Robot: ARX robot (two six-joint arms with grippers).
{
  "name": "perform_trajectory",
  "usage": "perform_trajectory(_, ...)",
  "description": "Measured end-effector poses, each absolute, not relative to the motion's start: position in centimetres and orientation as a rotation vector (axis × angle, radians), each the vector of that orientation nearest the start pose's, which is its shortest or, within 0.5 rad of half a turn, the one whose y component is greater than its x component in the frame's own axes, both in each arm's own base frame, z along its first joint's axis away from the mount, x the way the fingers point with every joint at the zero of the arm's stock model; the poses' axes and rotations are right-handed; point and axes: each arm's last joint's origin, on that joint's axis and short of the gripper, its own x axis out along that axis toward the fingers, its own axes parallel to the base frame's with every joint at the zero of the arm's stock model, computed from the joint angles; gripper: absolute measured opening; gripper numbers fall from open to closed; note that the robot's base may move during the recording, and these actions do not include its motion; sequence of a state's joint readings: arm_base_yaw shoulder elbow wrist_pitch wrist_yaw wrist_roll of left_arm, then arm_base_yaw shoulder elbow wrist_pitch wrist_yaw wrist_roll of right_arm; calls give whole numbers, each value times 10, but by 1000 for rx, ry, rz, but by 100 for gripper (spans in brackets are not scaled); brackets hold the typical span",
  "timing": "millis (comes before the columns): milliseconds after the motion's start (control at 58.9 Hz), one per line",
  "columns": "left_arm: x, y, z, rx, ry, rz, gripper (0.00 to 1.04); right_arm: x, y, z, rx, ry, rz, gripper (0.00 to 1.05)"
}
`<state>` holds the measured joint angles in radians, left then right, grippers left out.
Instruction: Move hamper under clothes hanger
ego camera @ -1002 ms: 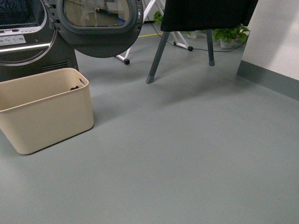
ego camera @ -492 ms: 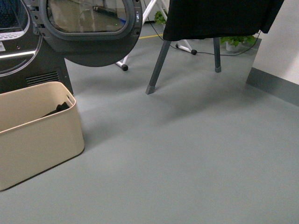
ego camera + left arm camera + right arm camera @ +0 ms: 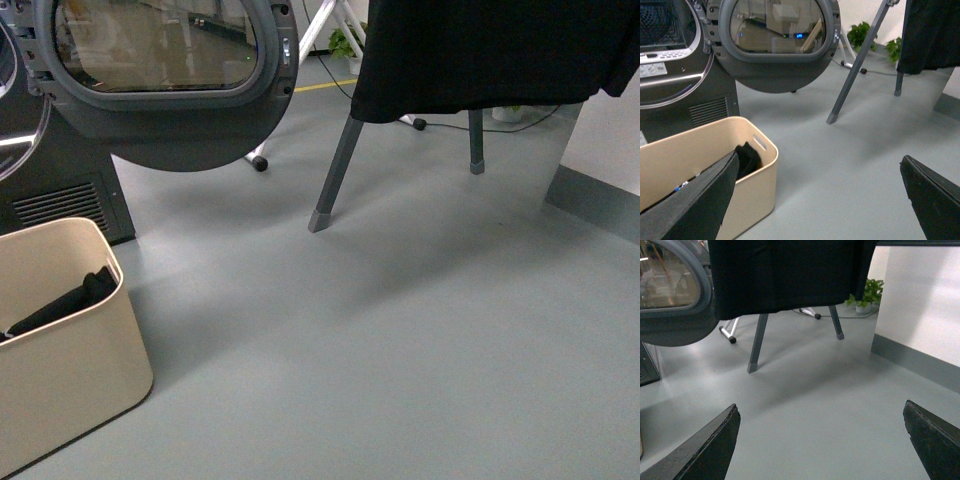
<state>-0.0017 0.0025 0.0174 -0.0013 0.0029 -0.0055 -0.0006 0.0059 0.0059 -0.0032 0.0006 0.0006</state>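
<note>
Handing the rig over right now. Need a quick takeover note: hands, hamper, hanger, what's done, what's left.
Left hand: open, holding nothing, close by the hamper; contact can't be told.
Right hand: open, empty, over bare floor.
Hamper: on the floor beside the open-door machine, dark cloth inside, well apart from the clothes hanger, which carries a black garment.
Done: none of the move.
Left: grip the hamper and bring it under the hanger.
</note>
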Motion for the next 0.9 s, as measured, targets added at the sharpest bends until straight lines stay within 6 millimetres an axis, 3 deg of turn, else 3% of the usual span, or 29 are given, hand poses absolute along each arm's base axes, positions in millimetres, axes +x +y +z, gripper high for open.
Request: perform_trajectory(900, 97, 0, 169, -6, -14, -5, 98, 98, 0, 165, 0, 1, -4, 97)
